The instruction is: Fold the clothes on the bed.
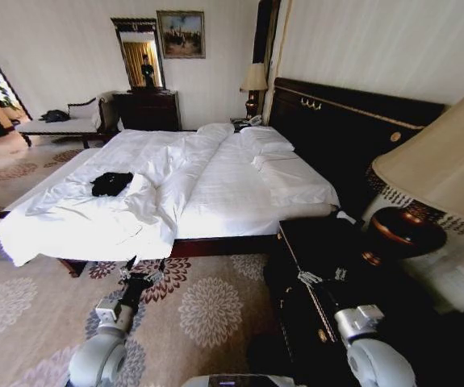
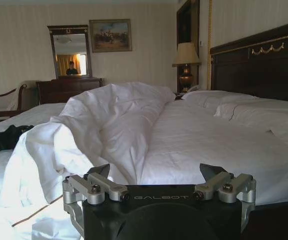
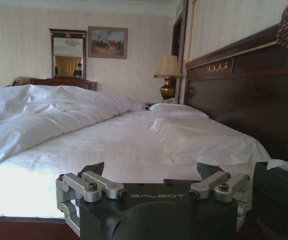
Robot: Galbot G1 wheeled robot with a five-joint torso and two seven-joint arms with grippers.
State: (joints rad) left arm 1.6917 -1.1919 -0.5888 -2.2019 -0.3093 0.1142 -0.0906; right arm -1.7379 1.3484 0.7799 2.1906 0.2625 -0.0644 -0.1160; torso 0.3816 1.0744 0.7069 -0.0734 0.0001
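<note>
On bed, to robot's left: crumpled T-shirt; left gripper, right gripper released, empty; risk: snagging duvet beside shirt.

The right gripper hangs open before the bed; white pillows lie by the dark headboard, a lamp beyond
</note>
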